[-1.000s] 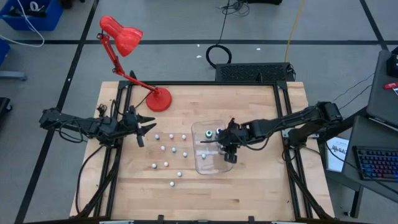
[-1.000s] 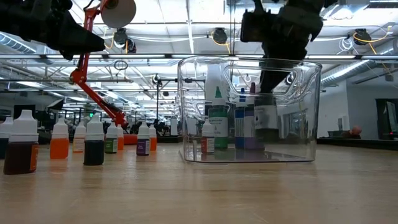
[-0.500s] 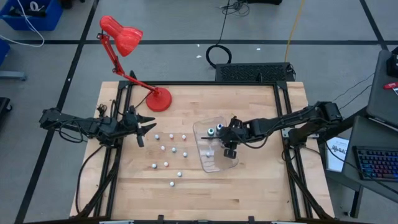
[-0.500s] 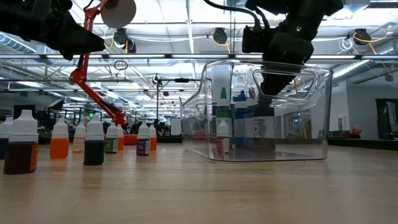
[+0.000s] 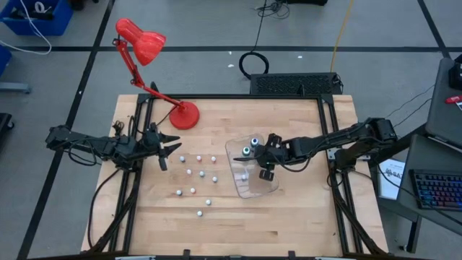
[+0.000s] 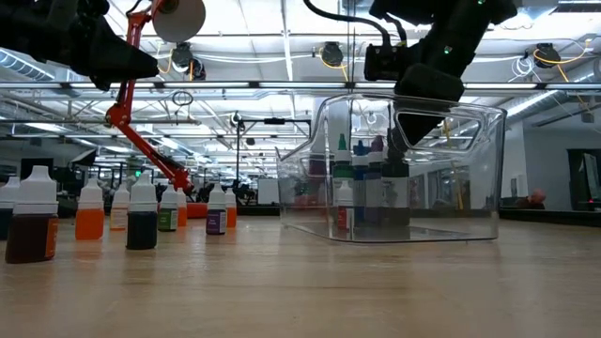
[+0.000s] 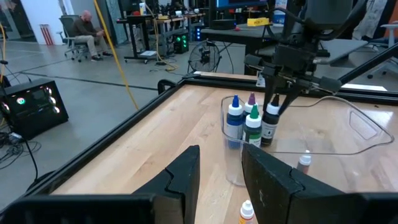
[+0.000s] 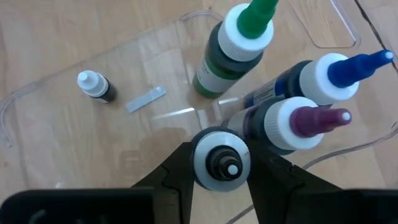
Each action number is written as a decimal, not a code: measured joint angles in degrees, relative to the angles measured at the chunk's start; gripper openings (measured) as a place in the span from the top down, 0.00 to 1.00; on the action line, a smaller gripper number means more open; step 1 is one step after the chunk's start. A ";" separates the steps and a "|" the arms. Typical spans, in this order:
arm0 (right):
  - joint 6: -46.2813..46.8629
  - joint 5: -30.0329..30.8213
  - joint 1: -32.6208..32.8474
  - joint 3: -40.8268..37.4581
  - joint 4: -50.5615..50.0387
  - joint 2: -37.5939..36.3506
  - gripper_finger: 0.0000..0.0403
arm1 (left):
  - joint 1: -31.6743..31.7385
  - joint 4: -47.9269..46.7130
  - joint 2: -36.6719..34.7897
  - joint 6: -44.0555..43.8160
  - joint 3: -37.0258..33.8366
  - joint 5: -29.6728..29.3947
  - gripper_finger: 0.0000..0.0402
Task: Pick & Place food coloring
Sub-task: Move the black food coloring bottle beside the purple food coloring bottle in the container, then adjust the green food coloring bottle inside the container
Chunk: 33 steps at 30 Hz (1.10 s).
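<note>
Clear tray (image 5: 254, 189) has swung askew over last second, dragged by right gripper (image 8: 221, 163), fingers clamped on black-capped bottle (image 8: 221, 160) inside it beside green (image 8: 237, 45), blue (image 8: 328, 73), purple (image 8: 292, 122) ones. Bottle not released. Small bottles (image 5: 196, 173) wait mid-counter. Left gripper (image 5: 164, 150) hovers near left edge, fingers slightly apart, empty.

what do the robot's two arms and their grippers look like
Both arms are dark, almost black, built of jointed segments with black cables running along them. The left arm and right arm look alike. Each ends in a gripper, left gripper and right gripper, with two flat, angular, matte black fingers. No markings are readable.
</note>
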 joint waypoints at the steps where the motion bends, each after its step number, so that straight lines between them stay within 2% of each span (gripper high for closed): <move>1: 0.05 -0.10 0.00 0.00 0.00 0.00 0.74 | 0.00 0.00 0.01 0.00 0.00 0.00 0.69; 7: 1.19 -0.44 0.09 0.00 0.29 0.00 0.72 | 0.00 -0.02 0.01 0.00 0.00 0.00 0.69; 13: 2.28 -0.54 0.11 0.00 0.76 0.00 0.39 | 0.00 -0.04 0.01 0.02 0.00 0.00 0.69; 17: 3.29 -0.50 0.11 0.00 0.86 0.00 0.28 | 0.00 -0.05 0.00 0.04 0.00 0.00 0.69; 21: 3.29 -0.50 0.13 0.00 0.86 0.00 0.26 | 0.00 -0.07 0.01 0.04 0.00 0.00 0.69; 33: 0.80 -0.58 0.13 6.25 -0.49 0.00 0.30 | 0.00 -0.11 0.01 0.07 0.00 0.00 0.69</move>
